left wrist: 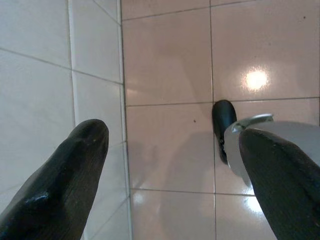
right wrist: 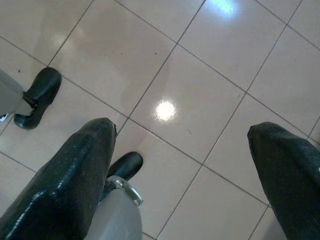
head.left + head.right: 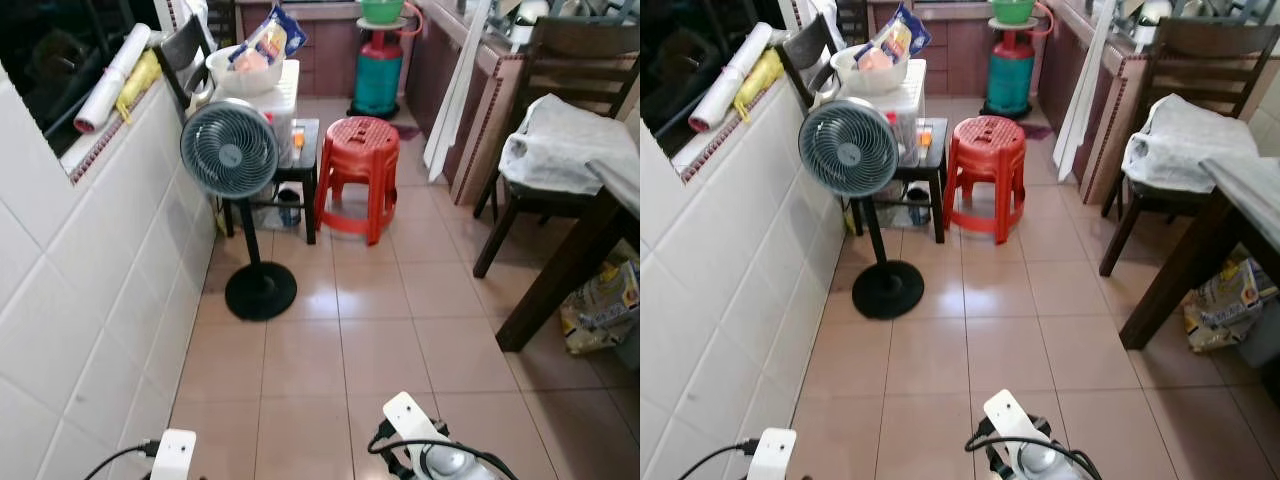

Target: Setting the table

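A dark wooden dining table (image 3: 600,215) stands at the right, its grey top edge (image 3: 1245,195) just in view. A dark wooden chair (image 3: 570,75) beside it carries a white cloth (image 3: 560,145). Both arms hang low: my left gripper (image 1: 170,175) is open over the tiled floor by the wall, and my right gripper (image 2: 185,170) is open over bare floor tiles. Neither holds anything. The white wrist ends (image 3: 415,420) of the arms show at the bottom of the eye views.
A standing fan (image 3: 230,150) on a black base (image 3: 260,290) is ahead left by the tiled wall. Behind it are a red plastic stool (image 3: 360,170), a small black table with a white box and bowl (image 3: 245,70), and a green gas cylinder (image 3: 378,75). A bag (image 3: 600,305) lies under the table.
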Controlling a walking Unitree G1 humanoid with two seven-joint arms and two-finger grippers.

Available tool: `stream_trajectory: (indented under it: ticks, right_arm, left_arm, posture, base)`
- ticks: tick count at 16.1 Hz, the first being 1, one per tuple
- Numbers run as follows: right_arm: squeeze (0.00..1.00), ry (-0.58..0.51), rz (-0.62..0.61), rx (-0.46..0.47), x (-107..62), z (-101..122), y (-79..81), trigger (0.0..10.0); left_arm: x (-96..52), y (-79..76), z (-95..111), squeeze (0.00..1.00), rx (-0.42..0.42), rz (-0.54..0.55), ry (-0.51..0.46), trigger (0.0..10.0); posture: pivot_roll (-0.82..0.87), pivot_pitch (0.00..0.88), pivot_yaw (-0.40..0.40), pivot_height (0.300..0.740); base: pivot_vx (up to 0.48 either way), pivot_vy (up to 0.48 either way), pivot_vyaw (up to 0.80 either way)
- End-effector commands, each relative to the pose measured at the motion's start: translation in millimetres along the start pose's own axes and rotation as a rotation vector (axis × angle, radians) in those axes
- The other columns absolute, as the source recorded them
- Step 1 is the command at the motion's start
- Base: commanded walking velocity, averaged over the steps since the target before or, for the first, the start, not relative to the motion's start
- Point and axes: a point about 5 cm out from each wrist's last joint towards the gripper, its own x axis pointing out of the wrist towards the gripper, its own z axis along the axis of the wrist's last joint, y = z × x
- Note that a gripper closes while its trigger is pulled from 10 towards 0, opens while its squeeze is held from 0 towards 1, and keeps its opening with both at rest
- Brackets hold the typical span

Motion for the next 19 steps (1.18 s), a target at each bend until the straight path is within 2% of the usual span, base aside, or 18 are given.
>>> stream_trajectory:
  ticks: [1,15,19]
  right_arm:
    - [0.0,-0.007,0.0,-0.012,0.0,1.3,-0.7,10.0]
    - [0.0,-0.003,0.005,-0.031,0.2,-1.2,4.4,10.0]
    - [0.0,-0.013,0.013,-0.041,1.3,3.4,9.1,10.0]
  left_arm:
    - [0.0,0.9,0.0,0.0,0.017,-0.006,0.002,10.0]
    - [-0.1,-1.1,-0.5,0.0,0.042,-0.034,0.0,10.0]
    - [0.1,0.4,-0.7,0.0,0.035,-0.012,0.011,10.0]
  posture:
    - [0.1,0.0,0.026,0.74]
    - [0.07,0.0,0.034,0.74]
    - [0.07,0.0,0.028,0.74]
  base:
    - [0.307,0.266,0.0]
    - [0.352,0.29,0.0]
    - [0.0,0.0,0.0]
